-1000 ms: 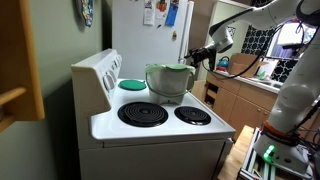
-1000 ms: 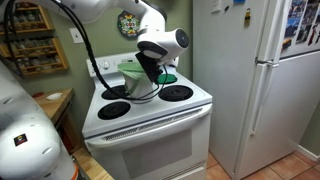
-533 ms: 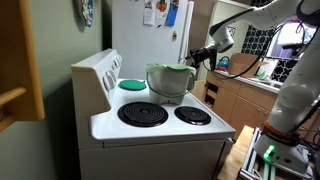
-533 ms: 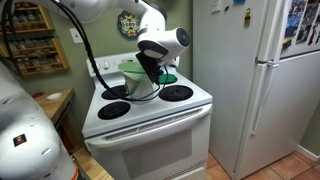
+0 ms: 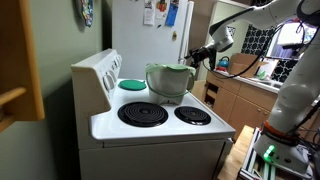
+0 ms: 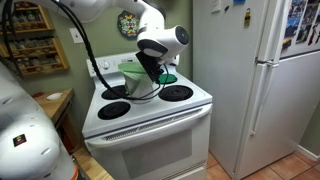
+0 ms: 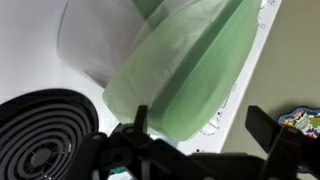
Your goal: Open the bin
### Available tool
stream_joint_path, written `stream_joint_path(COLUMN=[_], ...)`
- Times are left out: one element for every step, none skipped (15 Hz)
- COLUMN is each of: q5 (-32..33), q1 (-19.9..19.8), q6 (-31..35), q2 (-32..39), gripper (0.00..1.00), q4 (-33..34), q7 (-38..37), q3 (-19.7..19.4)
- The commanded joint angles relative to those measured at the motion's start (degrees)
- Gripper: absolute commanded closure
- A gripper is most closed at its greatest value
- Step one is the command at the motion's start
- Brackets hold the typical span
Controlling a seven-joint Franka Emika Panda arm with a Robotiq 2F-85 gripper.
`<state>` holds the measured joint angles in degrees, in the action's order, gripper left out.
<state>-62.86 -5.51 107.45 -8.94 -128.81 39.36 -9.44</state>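
lid level, bin not clearly open yet

closest to me, my black two-fingered end effector (image 7: pixel 200 118) is spread wide, its fingers standing well apart on either side of the lower edge of the pale green translucent domed lid (image 7: pixel 200 60). i see nothing clamped between them. in the wrist view that lid slants steeply across the small round grey-silver bin with a green rim (image 5: pixel 167 85), but only from the camera's angle, so i judge the lift has not begun. the lid has not swung back on its hinge, since both exterior views show it level on the bin.

the bin sits toward the back of the white stove-top counter (image 5: pixel 110 125), behind the large black coil burner (image 5: pixel 143 113) and beside the flat green disc (image 5: pixel 132 85). past it stands the white refrigerator (image 5: pixel 140 40).

what is left, i reckon, is to push the lid right over and back away.
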Motion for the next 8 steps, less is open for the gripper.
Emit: stream_joint_path(q5=[-0.5, -0.8, -1.1, -1.1, -1.6, -1.9, -2.2, -2.5], q1=[-0.2, -0.2, -0.2, -0.1, -0.1, 0.0, 0.0, 0.0], q6=[2.1, 2.8, 3.3, 3.6, 3.7, 3.6, 3.6, 3.3], q2=[0.1, 0.1, 0.1, 0.1, 0.1, 0.0, -0.2, -0.4], gripper=[0.0, 0.0, 0.0, 0.0, 0.0, 0.0, 0.0, 0.0], q4=[0.1, 0.1, 0.1, 0.1, 0.2, 0.2, 0.1, 0.2], q7=[-0.5, -0.5, -0.5, -0.6, -0.4, 0.0, 0.1, 0.6], q3=[1.2, 1.3, 1.5, 1.6, 1.7, 1.7, 1.8, 1.7])
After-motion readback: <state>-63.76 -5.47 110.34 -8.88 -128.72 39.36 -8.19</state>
